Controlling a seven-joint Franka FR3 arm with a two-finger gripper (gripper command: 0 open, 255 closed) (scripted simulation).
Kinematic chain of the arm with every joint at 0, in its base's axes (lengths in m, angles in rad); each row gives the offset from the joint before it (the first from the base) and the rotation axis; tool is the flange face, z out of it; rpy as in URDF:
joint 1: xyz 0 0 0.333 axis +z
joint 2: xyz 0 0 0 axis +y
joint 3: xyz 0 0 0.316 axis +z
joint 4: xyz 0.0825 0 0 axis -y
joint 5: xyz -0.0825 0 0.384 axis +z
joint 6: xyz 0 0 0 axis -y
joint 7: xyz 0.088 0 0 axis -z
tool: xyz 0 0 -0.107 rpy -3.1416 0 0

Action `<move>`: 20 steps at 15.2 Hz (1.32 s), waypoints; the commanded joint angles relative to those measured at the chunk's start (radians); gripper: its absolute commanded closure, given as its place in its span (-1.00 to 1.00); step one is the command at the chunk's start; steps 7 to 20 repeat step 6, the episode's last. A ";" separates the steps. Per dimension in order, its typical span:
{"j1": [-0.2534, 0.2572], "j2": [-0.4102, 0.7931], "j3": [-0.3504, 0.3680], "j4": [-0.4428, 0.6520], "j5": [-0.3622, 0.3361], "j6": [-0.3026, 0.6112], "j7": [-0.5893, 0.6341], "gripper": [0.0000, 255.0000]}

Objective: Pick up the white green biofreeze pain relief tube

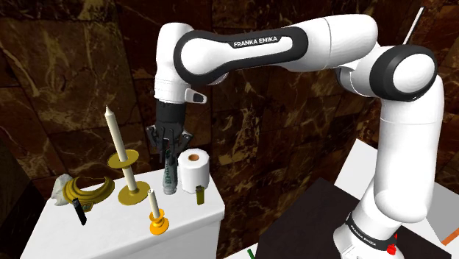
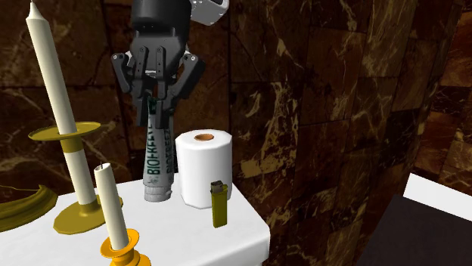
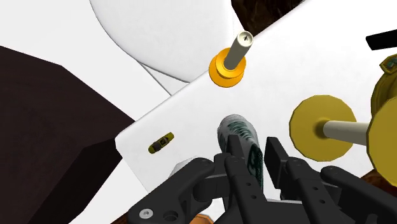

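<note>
- Clamped with the tool on the upper end of the tube, one finger pressing each side.
- Hanging upright straight below the tool, grey cap end down, at or barely above the white counter; hard to tell whether touching the surface.
- Probably light, soft-walled and squeezable, with a smooth printed skin; likely to slip or buckle under too hard a pinch.
- Best taken high, as here, or a little lower toward the middle for less swing, and never on the rounded cap.
- Worth keeping the squeeze firm but modest, to avoid creasing the body.
- Just beside the tube below the tool, perhaps touching it: a paper roll, with a small yellow lighter standing in front of the roll.
- On the other side of the tool: a short candle in an orange holder and a tall candle in a gold holder, both easy to topple.
- Safest to go straight up, clear of the roll and the candles.
</note>
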 commanded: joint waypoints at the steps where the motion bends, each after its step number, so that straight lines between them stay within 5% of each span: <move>1: 0.002 0.000 0.001 0.026 -0.001 -0.025 0.006 1.00; 20: 0.006 0.000 0.002 0.069 -0.003 -0.067 0.016 1.00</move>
